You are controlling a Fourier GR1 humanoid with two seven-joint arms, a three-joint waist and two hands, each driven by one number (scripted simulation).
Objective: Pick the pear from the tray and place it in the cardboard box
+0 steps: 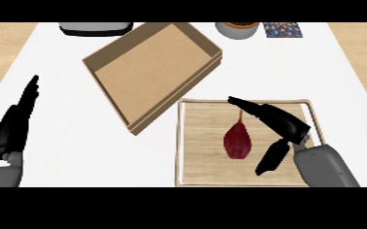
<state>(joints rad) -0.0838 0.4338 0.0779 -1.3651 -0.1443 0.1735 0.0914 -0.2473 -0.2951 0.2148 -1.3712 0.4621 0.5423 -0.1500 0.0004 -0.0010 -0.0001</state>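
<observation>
Head view shows the right hand [285,123] low over the tray [204,167], and it is spread wide open. Its fingers [247,104] reach out past the top of the pear, and its thumb [271,157] points down the other way, so the 2 make a big open mouth. The pear [237,139] lies just beside the hand, inside that mouth, flat on the wood. It is dark red, and its thin end points away from the robot. Nothing is curled round it yet, and I cannot tell if the hand touches it. I think the hand is spread like this so it can close on the fat part of the pear from 2 sides. The tray under the hand has a low rim, which would stop the pear from rolling off. Past the fingertips, farther out and toward the robot's left, sits the cardboard box [147,70], just beside the tray's corner. It is turned at a slant and open on top with low walls, so the pear can go in from above. Well apart from all this, the left hand [18,126] rests open at the view's left edge, fingers up, by the white counter [72,160]. Far behind the box are a grey thing [95,28], a round pot [237,29] and a patterned card [281,29], out of the way.
</observation>
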